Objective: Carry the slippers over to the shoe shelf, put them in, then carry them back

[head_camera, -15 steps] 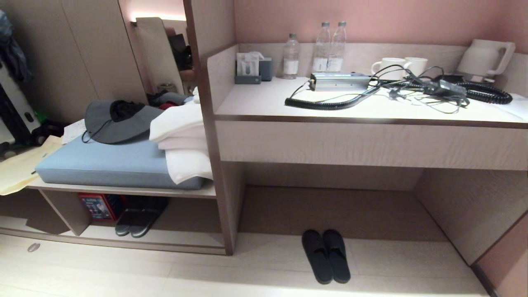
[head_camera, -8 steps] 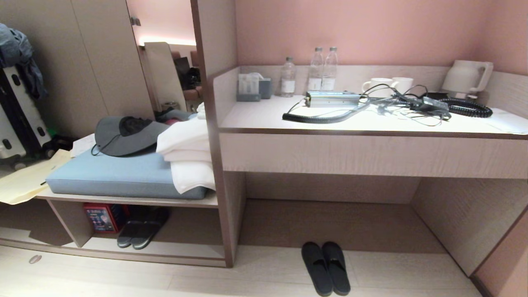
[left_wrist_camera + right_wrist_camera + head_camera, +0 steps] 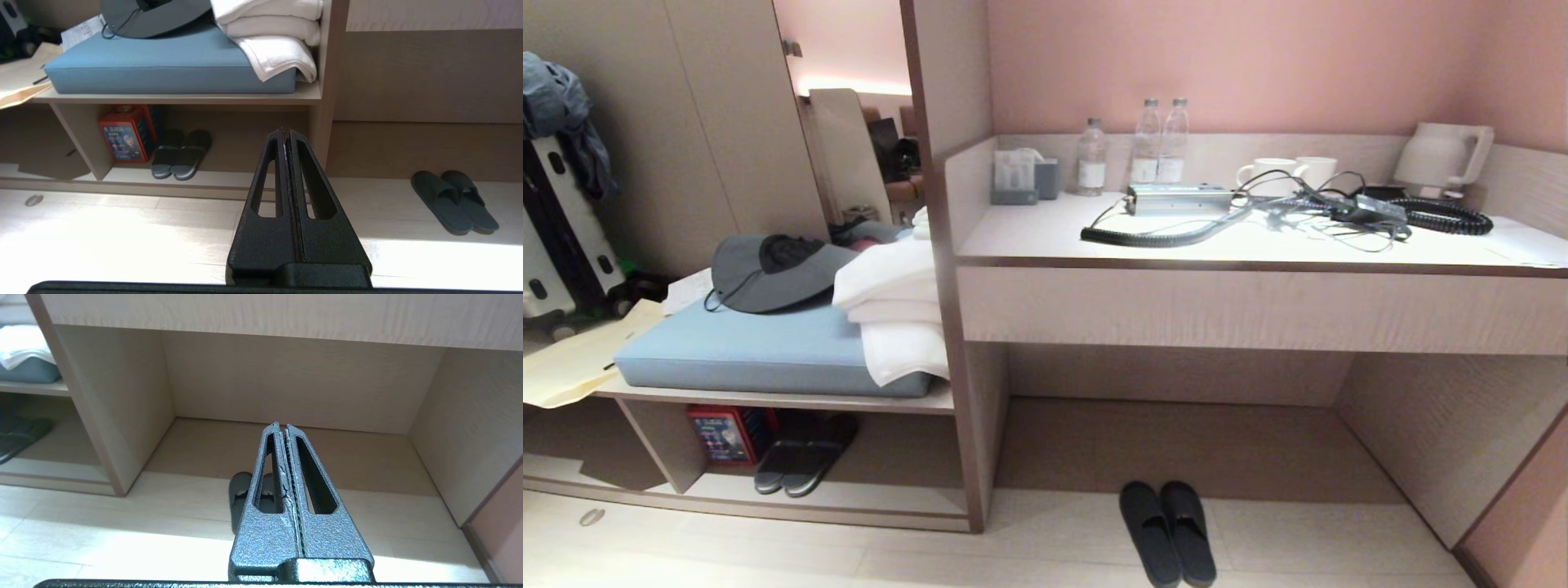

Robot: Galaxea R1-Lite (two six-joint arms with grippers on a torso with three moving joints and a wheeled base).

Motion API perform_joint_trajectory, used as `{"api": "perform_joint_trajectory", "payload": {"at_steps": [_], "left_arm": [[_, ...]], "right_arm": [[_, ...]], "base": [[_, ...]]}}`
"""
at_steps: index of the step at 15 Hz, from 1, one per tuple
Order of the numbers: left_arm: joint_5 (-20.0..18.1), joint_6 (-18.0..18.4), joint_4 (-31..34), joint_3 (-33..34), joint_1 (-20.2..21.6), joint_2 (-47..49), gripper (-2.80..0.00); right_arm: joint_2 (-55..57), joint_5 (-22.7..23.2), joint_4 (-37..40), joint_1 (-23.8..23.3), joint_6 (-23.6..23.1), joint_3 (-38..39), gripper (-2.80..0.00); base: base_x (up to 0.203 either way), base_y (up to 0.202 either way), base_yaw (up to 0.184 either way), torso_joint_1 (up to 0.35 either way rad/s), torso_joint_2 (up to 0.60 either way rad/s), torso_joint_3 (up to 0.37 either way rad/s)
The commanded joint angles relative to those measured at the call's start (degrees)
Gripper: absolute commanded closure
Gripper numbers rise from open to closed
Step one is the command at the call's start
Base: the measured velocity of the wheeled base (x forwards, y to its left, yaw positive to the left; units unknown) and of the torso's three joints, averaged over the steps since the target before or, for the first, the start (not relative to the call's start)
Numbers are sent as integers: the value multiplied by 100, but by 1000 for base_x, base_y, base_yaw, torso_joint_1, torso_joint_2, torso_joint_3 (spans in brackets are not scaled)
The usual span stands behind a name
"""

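The slippers [image 3: 1168, 531], a plain dark pair, lie side by side on the pale floor under the desk, toes toward the wall. The left wrist view shows them [image 3: 453, 202] off to one side. In the right wrist view the slippers [image 3: 239, 490] are partly hidden behind my right gripper [image 3: 282, 425], which is shut and empty. My left gripper [image 3: 285, 131] is also shut and empty, above the floor in front of the shoe shelf [image 3: 229, 179]. The shoe shelf [image 3: 866, 498] is the low cubby under the cushioned bench. Neither arm shows in the head view.
Another dark pair with pale sole rims [image 3: 800, 461] and a red box [image 3: 719, 433] sit in the cubby. A blue cushion [image 3: 743, 351] carries a hat and towels. The desk [image 3: 1258, 310] holds bottles, cups, a kettle and cables. A suitcase [image 3: 556, 237] stands far left.
The whole head picture has slid downward, so the camera has tilted up. The slippers and both grippers have not moved.
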Motion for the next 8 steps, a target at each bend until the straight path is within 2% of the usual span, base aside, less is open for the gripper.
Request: {"api": "perform_joint_trajectory", "payload": {"at_steps": [1, 3, 8], "left_arm": [[0, -48, 0, 0, 0, -5, 0], [0, -70, 0, 0, 0, 2, 0], [0, -70, 0, 0, 0, 2, 0]], "right_arm": [[-1, 1, 0, 2, 0, 9, 0], [-1, 1, 0, 2, 0, 9, 0], [-1, -9, 0, 2, 18, 9, 0]], "base": [[0, 0, 0, 0, 0, 0], [4, 108, -10, 6, 4, 2], [0, 193, -3, 2, 2, 2]]}}
